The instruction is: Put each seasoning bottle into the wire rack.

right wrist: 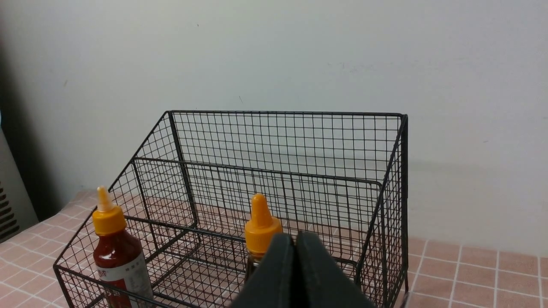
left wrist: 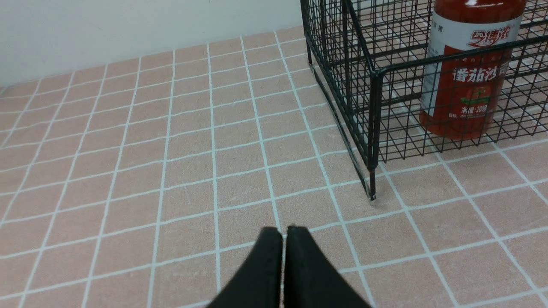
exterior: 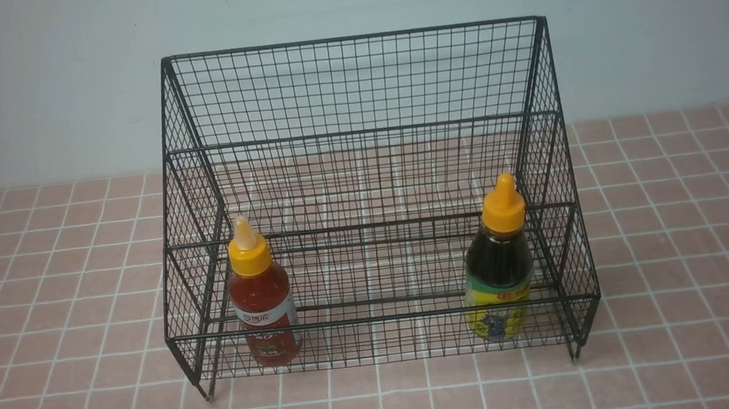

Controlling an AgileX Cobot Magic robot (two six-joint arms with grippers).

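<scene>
The black wire rack [exterior: 358, 83] stands mid-table a little way out from the wall. Inside its lowest front tier, the red sauce bottle [exterior: 262, 296] stands upright at the left end. At the right end, also upright, is the dark sauce bottle [exterior: 499, 265]. Neither arm shows in the front view. In the left wrist view my left gripper [left wrist: 284, 229] is shut and empty above bare tiles, short of the rack's front left foot [left wrist: 372, 194], with the red bottle [left wrist: 464, 81] behind the mesh. In the right wrist view my right gripper [right wrist: 294, 235] is shut and empty, in front of the dark bottle's cap [right wrist: 260, 226].
The table is covered in pink tiles [exterior: 51, 319] with white grout. A pale wall [exterior: 20, 85] rises behind the rack. A dark vertical edge and a vented panel [right wrist: 8, 214] show beyond the rack's left side in the right wrist view.
</scene>
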